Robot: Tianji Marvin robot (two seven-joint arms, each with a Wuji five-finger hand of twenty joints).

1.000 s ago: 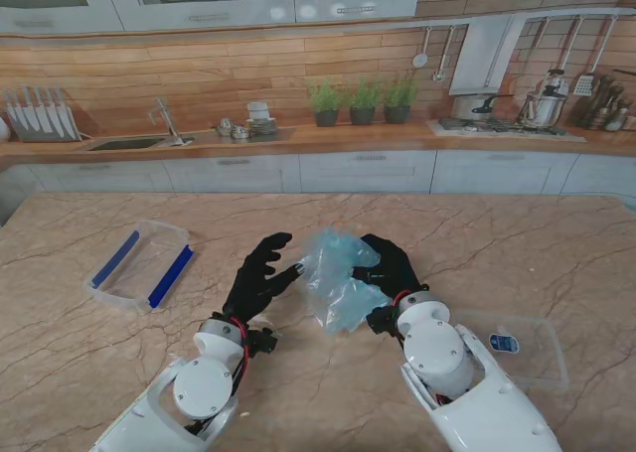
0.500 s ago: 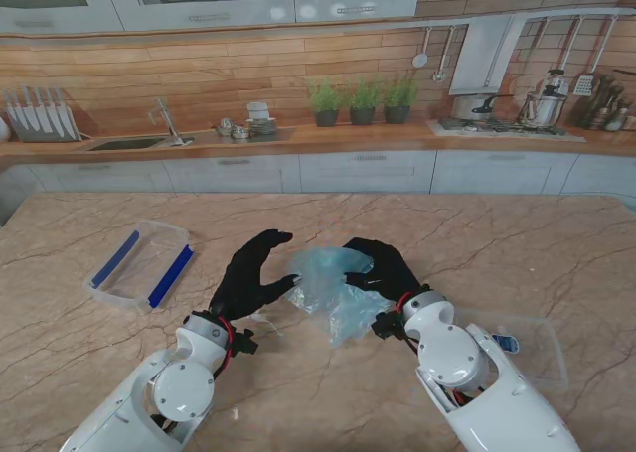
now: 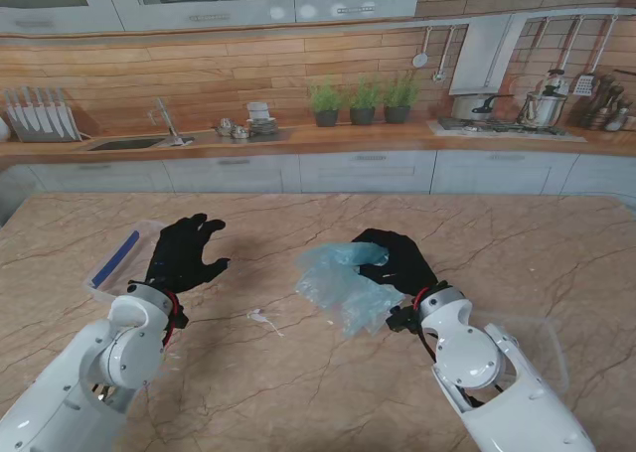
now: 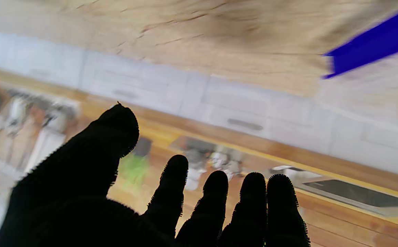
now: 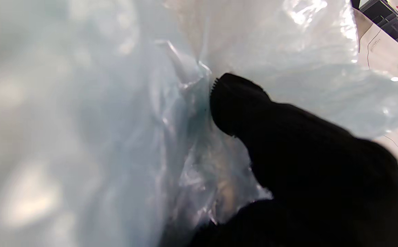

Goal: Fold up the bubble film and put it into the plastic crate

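Right hand (image 3: 397, 261) grasps the crumpled bubble film (image 3: 343, 281) above the table (image 3: 328, 392), near its centre. Left hand (image 3: 184, 255) (fingers spread, holding nothing) hovers beside the plastic crate (image 3: 117, 263), which stands at the table's left, well apart from the film.

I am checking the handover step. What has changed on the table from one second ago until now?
The left hand let go of the bubble film and moved away to the left, now open over the plastic crate. The right hand still holds the bunched film alone, now slightly farther right and more spread. The crate and the clear lid near the right arm stayed in place.
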